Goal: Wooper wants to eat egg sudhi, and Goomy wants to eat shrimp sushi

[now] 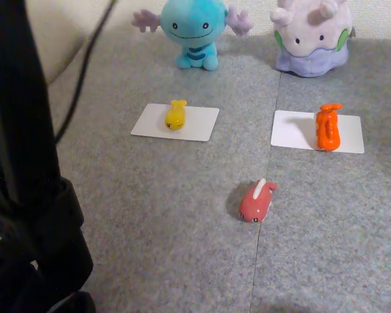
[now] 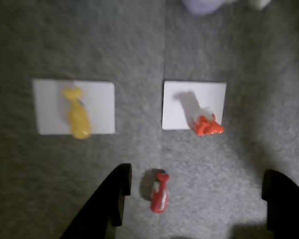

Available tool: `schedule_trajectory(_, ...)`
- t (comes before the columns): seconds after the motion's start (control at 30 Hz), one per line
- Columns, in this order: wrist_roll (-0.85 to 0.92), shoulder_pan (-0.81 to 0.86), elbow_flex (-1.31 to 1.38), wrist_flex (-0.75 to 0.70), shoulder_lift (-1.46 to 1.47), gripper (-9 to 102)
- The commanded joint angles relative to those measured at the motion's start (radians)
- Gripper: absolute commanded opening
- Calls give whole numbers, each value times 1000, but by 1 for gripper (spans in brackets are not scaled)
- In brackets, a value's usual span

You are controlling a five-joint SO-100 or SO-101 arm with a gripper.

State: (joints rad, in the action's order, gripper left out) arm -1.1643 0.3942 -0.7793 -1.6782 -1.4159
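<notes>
Wrist view: gripper [image 2: 194, 191] is hanging half open, empty, its two dark fingers [image 2: 114, 194] flanking open carpet [image 2: 239, 159]. The pink-red toy [image 2: 159, 193] is lying between them, nearer the left finger, untouched.

Beyond it, the egg sudhi [image 2: 77, 114] is lying on the left white card [image 2: 52, 107], long axis running toward and away from the camera, tail at the far end. The shrimp sushi [image 2: 207, 125] is sitting at the near right corner of the right white card [image 2: 189, 102], foreshortened here.

The other view is showing more: shrimp sushi [image 1: 328, 127] stretching lengthwise, forked tail pointing toward Goomy [image 1: 311, 36]; egg sudhi [image 1: 175, 115] pointing tail-first toward Wooper [image 1: 194, 29]. Both plushes are sitting upright at the carpet's far edge.
</notes>
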Motion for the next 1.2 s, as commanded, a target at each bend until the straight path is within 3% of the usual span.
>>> schedule_trajectory(0.0,-52,-26,25,-25,-120,30)
schedule_trajectory(0.3,-67,-64,-350,-12,-276,30)
schedule_trajectory(0.7,-72,-158,-1023,313,-655,30)
schedule_trajectory(1.17,-296,-331,-1520,624,-954,30)
